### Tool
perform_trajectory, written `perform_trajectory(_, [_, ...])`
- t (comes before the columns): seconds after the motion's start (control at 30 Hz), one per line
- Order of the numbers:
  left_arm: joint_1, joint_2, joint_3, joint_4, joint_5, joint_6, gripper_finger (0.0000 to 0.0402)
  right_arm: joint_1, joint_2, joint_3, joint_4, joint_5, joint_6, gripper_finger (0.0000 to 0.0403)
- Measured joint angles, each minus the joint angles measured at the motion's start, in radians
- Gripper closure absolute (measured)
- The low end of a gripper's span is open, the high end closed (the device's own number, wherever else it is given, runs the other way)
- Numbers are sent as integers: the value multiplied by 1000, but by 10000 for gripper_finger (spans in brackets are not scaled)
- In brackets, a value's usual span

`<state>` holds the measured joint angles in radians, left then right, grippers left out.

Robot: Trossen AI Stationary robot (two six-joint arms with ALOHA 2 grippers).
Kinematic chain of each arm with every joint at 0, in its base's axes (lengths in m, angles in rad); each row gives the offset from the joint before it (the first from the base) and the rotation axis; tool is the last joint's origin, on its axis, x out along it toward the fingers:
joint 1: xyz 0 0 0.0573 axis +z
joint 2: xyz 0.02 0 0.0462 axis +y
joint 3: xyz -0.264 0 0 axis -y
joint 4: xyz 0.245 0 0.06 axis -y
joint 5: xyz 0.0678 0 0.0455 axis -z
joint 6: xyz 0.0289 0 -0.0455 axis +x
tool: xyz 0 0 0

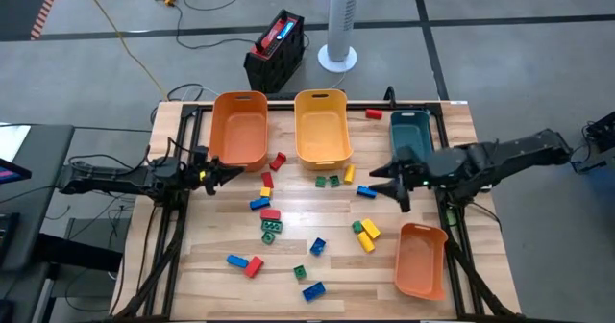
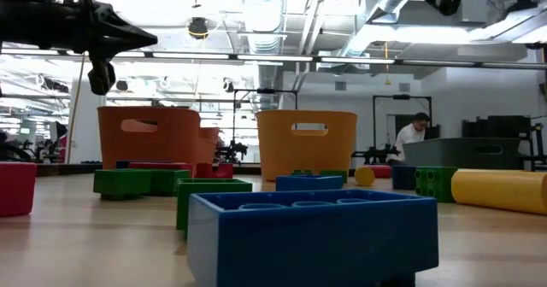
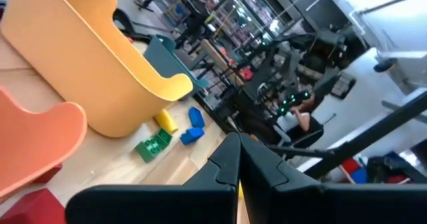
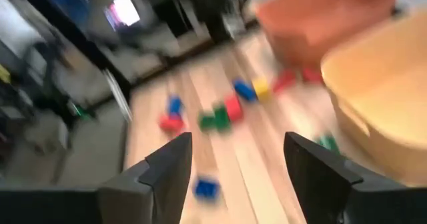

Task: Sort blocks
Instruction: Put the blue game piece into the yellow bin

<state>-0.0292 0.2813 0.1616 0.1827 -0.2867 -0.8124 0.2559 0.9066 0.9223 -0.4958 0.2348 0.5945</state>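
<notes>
The table [image 1: 231, 294] is crowded along its far edge with the orange bin [image 1: 240, 129], the yellow bin [image 1: 321, 126] and the dark teal bin [image 1: 410, 131], and a second orange bin [image 1: 421, 259] sits at the near right corner. Nearly all the blocks [image 1: 271, 226] lie loose on the wood between them: reds and yellows near the far bins, a green, red and blue cluster mid-table, more blue and red toward the front, two yellow ones just beside the near orange bin. One red block [image 1: 374, 114] lies apart, between the yellow and teal bins. I can't make out any block inside a bin, so sorting looks barely begun.

The right gripper [image 1: 392, 183] hangs above the table in front of the teal bin with its fingers spread wide and nothing between them. The nearest pieces are a blue block [image 1: 366, 191] and a yellow block [image 1: 349, 173], lying close together. The likely trouble is a descent that straddles or nudges both, scattering them (small, light bricks slide easily on bare wood), or that clips the yellow bin's wall.

The left gripper [image 1: 219, 174] is closed and empty, held just in front of the first orange bin. A sideways swing from there could knock that bin or sweep the red block [image 1: 279, 160] nearby.
</notes>
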Motion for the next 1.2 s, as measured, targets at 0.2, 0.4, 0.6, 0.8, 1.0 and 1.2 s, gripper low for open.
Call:
perform_trajectory(0.2, [-5, 0, 11, 10, 1, 18, 401, -16, 204, 82, -67, -108, 71, 155])
perform_trajectory(0.4, [-5, 0, 23, 13, 15, 115, 401, -7, 352, 115, -70, -123, 224, 155])
perform_trajectory(0.6, [-6, 0, 23, 65, 15, 177, 401, -40, 470, 181, -79, -262, 344, 155])
perform_trajectory(0.8, [-5, 0, 24, 56, 0, 173, 401, -63, 558, 254, -118, -285, 429, 155])
perform_trajectory(1.0, [-5, 0, 24, 57, 4, 171, 401, -76, 590, 328, -258, -285, 458, 155])
perform_trajectory(1.2, [-5, 9, 71, -29, 50, 165, 396, -95, 623, 451, -414, -276, 356, 155])
